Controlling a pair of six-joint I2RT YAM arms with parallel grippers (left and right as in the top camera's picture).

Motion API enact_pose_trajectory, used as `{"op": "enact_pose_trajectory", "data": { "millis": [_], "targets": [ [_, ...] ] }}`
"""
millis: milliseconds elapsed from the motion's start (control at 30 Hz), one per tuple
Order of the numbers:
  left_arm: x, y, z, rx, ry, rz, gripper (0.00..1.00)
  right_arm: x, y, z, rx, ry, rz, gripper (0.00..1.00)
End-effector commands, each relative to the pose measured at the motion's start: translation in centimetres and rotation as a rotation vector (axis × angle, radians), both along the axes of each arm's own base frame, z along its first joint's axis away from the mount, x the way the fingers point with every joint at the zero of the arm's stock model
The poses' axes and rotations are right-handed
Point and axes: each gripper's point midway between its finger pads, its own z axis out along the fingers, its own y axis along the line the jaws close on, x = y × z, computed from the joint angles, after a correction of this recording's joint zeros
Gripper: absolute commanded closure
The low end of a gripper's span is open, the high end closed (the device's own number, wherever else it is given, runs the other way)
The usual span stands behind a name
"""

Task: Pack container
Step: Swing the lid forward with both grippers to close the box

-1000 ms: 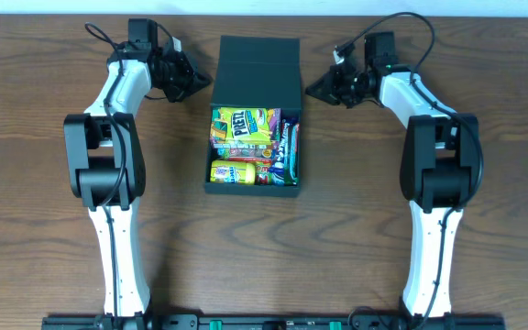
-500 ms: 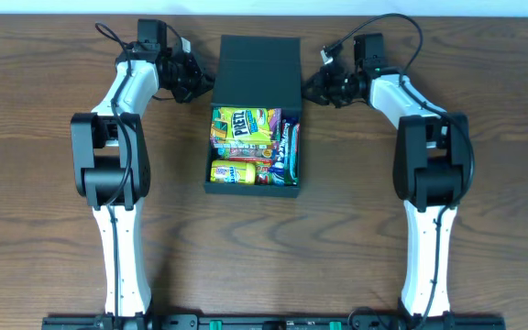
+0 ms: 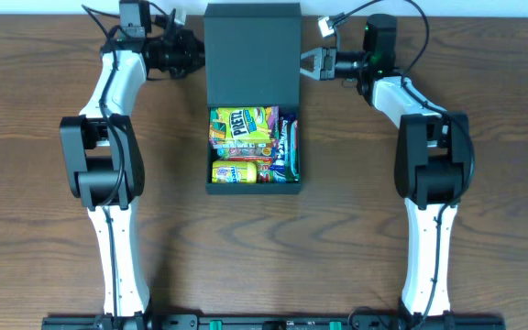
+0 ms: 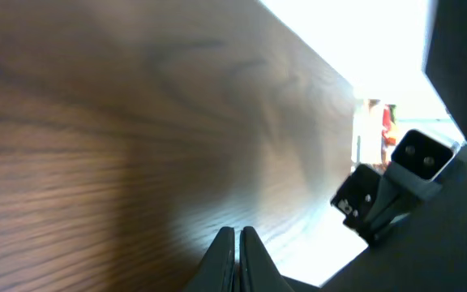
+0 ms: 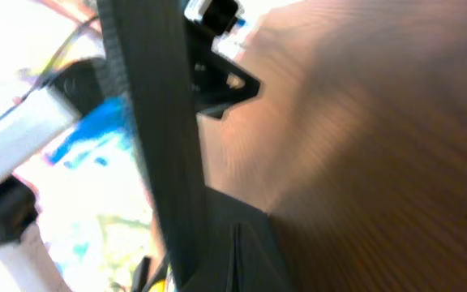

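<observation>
The container (image 3: 211, 147) is a dark rectangular box in the middle of the table, holding several bright snack packets (image 3: 241, 128). Its hinged flap lid (image 3: 252, 55) is lifted off the table behind the box. My left gripper (image 3: 198, 57) is shut and sits against the lid's left edge. At the lid's right edge my right gripper (image 3: 305, 64) is shut as well. In the left wrist view the shut gripper (image 4: 237, 242) points over the wood, with the lid (image 4: 444, 259) at lower right. The right wrist view shows the shut gripper (image 5: 235, 247) behind the lid's edge (image 5: 156, 122).
The wooden table (image 3: 53, 211) runs out to both sides and in front of the box. Its far edge (image 3: 484, 16) lies just behind the lid and both grippers. Both arms reach in from the near edge.
Both shut grippers have moved toward the far edge and in against the lid's sides. The lid has risen from lying flat behind the box.
</observation>
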Motion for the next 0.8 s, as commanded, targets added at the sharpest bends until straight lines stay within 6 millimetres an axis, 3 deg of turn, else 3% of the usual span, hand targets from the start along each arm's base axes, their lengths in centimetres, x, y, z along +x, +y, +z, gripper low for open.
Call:
{"op": "enact_pose_trajectory", "data": {
  "millis": [0,167,267,500,667,767],
  "targets": [
    [0.1,-0.7,1.8,-0.052,-0.088,-0.084,0.94,-1.8,0.1,3.0,0.054,0.075,0.132,0.98],
    [-0.3,-1.0,4.5,-0.068,-0.161,-0.136,0.94,-2.9,0.0,7.0,0.062,-0.004,0.165,0.98],
    [-1.5,-1.1,6.0,-0.035,-0.212,-0.18,0.94,-3.7,-0.1,8.4,0.064,0.013,0.166,0.98],
    [-4.7,-0.1,7.7,0.213,-0.257,-0.227,0.94,-4.4,0.9,9.1,0.072,0.154,0.175,0.98],
    [-7.1,-0.4,9.6,0.272,-0.292,-0.289,0.94,-5.2,2.1,9.1,0.059,0.306,0.2,0.98],
    [-8.3,-0.7,10.2,0.284,-0.303,-0.327,0.94,-5.5,2.4,9.3,0.058,0.307,0.208,0.98]
  ]
}}
